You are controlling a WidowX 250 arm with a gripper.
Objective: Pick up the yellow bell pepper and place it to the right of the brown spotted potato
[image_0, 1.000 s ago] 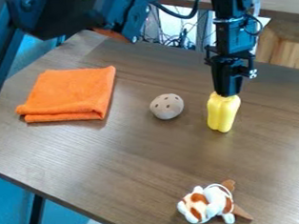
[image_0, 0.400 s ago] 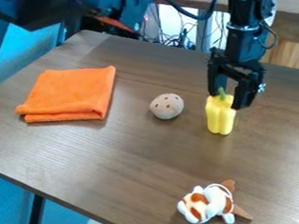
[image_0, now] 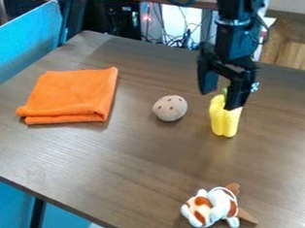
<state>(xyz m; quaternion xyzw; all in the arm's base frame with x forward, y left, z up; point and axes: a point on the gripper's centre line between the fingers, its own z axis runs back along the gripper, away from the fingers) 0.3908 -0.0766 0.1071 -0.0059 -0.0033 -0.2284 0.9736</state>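
Claw [image_0: 221,98] shifted toward ball [image_0: 170,108], fingers [image_0: 239,90] apart, yellow pepper [image_0: 225,122] (upright) unmoved

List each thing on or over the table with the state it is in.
Gripper: open, fingers apart at the yellow pepper's top; contact can't be told.
Yellow pepper: upright, its top partly hidden.
Orange cloth: folded, lying flat.
Ball: resting on the table, holes in its surface.
Plush toy: lying down near the table's front edge.

Ball [image_0: 170,108] between cloth [image_0: 71,97] and pepper [image_0: 225,118], plush toy [image_0: 212,208] in front
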